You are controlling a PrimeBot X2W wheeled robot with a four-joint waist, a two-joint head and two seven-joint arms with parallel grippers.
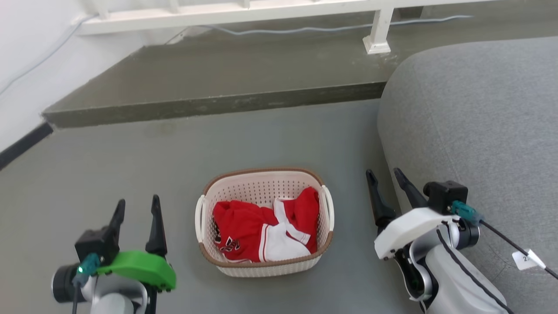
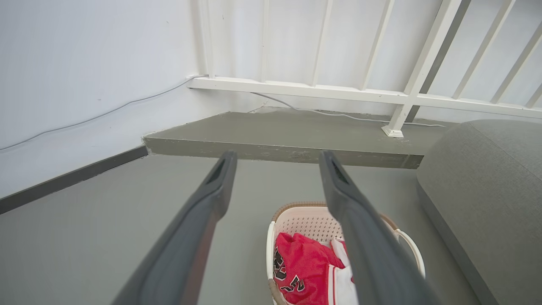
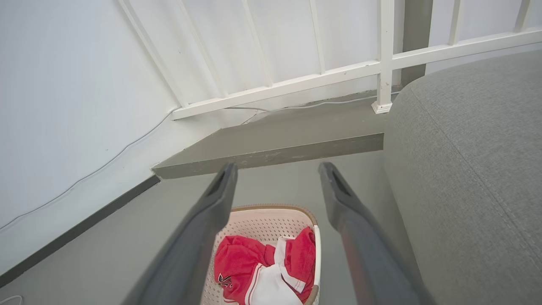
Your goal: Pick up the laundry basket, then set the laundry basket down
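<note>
Laundry basket (image 1: 261,192) is sitting on the floor (image 1: 130,152) between your left gripper (image 1: 137,201) and right gripper (image 1: 384,172), both gaping empty; raising one side first, you are probably risking tipping it.

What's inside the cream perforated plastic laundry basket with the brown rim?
A crumpled red-and-white fabric garment with dark print lies inside the cream perforated laundry basket, covering most of its bottom. Whatever may lie beneath the cloth is hidden.

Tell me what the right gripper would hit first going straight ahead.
Nothing close: the right gripper points past the basket, alongside the sofa, over bare floor toward the step. Whether floor or step comes first is unclear.
</note>
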